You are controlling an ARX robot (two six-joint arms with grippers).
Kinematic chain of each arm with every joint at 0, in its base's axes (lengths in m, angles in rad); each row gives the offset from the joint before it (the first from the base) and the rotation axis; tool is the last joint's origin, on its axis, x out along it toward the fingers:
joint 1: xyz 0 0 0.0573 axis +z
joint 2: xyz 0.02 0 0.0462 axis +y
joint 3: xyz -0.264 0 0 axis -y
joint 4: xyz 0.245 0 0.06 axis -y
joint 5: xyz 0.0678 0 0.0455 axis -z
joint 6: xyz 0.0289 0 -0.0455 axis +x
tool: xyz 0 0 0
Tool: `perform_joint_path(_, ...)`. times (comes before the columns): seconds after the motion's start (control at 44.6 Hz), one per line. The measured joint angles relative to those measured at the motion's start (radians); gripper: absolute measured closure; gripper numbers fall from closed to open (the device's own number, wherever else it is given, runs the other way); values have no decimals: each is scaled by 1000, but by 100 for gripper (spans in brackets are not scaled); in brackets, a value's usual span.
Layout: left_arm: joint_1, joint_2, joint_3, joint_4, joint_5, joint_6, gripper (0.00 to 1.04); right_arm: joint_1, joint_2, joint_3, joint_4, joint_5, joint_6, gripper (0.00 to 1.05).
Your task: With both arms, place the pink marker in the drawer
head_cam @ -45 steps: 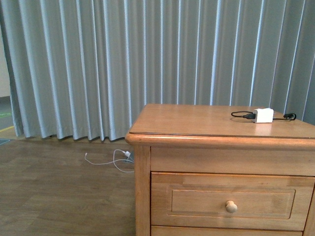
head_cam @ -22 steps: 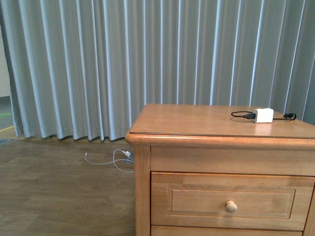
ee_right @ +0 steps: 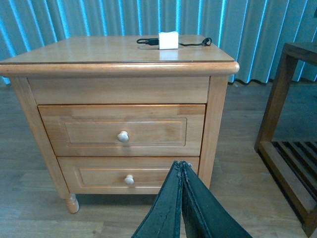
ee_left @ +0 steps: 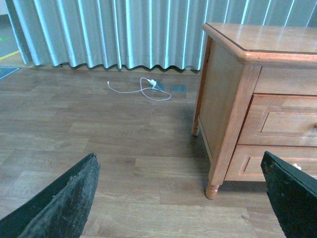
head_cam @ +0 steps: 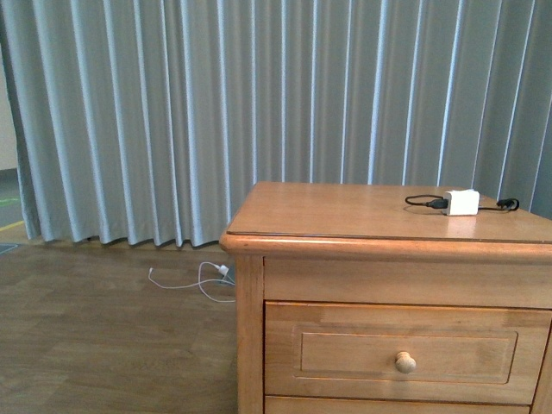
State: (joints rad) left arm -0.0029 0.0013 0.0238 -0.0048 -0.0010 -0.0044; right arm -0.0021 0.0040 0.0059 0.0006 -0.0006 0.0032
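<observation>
Pink marker: not visible in any view; location unknown. Upper drawer (ee_right: 122, 130) shut, centre of right wrist frame; round knob (ee_right: 123, 136) is the obvious hold. Drawer looks rigid wood and probably needs a straight, steady pull. Marker, if found, likely light, stiff and smooth: take it mid-barrel. Right gripper (ee_right: 181, 171) jaws pressed together, empty. Left gripper (ee_left: 183, 198) jaws spread wide, empty. White charger (head_cam: 461, 203) on nightstand top (head_cam: 345, 211), right of front frame.

front and wrists share nightstand (head_cam: 379, 216)
</observation>
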Motion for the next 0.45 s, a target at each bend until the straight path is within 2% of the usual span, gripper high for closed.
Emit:
perform_joint_path(0.067,0,0,0,0,0,0,6,0,0,0,0,0,-2,98)
perform_joint_path(0.135,0,0,0,0,0,0,6,0,0,0,0,0,-2,80)
perform_joint_path(0.269,0,0,0,0,0,0,6,0,0,0,0,0,-2,54)
perform_joint_path(0.381,0,0,0,0,0,0,6,0,0,0,0,0,-1,36)
perform_joint_path(0.449,0,0,0,0,0,0,6,0,0,0,0,0,-1,20)
